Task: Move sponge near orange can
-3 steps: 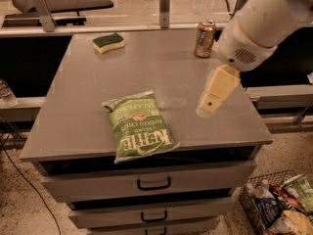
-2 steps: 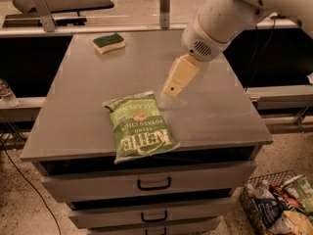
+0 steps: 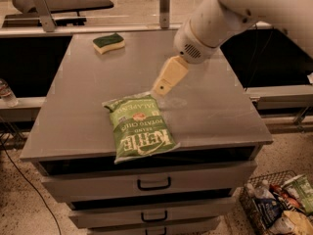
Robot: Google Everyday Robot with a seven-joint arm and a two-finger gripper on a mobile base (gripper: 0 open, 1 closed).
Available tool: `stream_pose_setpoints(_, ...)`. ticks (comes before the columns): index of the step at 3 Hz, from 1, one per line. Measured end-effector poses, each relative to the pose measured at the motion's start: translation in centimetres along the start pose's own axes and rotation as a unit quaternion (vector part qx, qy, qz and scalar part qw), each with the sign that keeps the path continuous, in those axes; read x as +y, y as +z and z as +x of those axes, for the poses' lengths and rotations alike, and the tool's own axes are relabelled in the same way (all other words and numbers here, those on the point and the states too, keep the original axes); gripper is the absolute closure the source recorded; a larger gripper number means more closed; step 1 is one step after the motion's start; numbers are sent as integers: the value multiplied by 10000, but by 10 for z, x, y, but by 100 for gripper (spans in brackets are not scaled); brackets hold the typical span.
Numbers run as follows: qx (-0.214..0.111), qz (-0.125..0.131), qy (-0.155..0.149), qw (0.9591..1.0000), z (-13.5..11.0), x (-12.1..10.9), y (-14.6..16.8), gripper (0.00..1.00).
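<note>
The sponge (image 3: 108, 42), pale yellow with a dark green top, lies at the far left of the grey cabinet top (image 3: 88, 97). The orange can is hidden, behind my arm as far as I can tell. My gripper (image 3: 162, 87) hangs over the middle of the top, pointing down and left. Its tip is just above the upper right corner of the green chip bag (image 3: 139, 126). It is well to the right of the sponge and nearer to me, and holds nothing that I can see.
The green chip bag lies near the front edge. Drawers with handles (image 3: 154, 183) are below the top. A wire basket of packets (image 3: 281, 204) stands on the floor at the right. A metal post (image 3: 165, 6) stands behind the far edge.
My arm has swung left across the top, from near the right edge to the middle. It now covers the orange can, which showed at the far right a second ago.
</note>
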State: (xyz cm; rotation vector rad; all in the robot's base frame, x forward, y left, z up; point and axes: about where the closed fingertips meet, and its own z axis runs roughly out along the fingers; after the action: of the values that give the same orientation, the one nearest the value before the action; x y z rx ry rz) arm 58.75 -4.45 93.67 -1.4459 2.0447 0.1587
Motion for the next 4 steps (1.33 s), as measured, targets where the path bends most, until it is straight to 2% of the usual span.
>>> stream_pose_setpoints(1, -479, 133, 135, 9987, -37, -18, 45, 0)
stream_pose_setpoints(2, -1034, 186, 241, 9942, -77, -45, 97, 0)
stream_pose_setpoints(3, -1562, 137, 453, 9866, -109, -77, 144, 0)
stream_pose_setpoints(4, -1982, 94, 795, 9769, -136, -110, 186, 0)
